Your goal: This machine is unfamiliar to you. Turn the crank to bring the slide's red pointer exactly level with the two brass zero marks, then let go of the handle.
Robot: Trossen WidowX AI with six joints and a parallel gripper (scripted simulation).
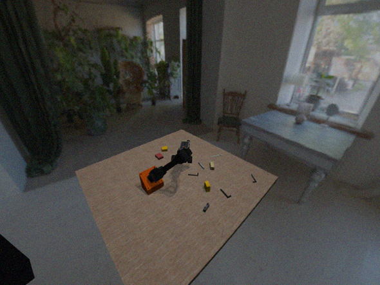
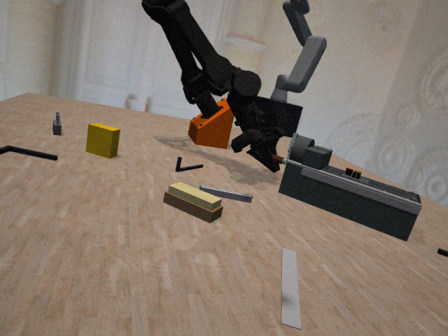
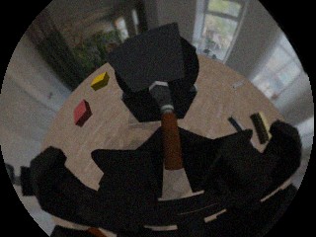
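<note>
The machine (image 2: 347,204) (image 1: 185,144) is a long dark grey box with a round hub at its near-arm end; in the wrist view its dark block (image 3: 148,61) hides the slide. The crank's brown handle (image 2: 278,158) (image 3: 172,143) sticks out toward the arm. My gripper (image 2: 274,159) (image 3: 166,128) is shut on this handle. On top of the machine, in the exterior view, the small red pointer (image 2: 348,169) shows just to the left of a brass-coloured mark (image 2: 357,172). They look close but not level. The second brass mark cannot be told apart.
A tan-and-brown block (image 2: 193,202), a grey bar (image 2: 226,193), a flat pale strip (image 2: 290,289) and a black hex key (image 2: 190,168) lie beside the machine. A yellow block (image 2: 102,141) stands farther off. Red (image 3: 82,113) and yellow (image 3: 100,81) blocks lie on its other side.
</note>
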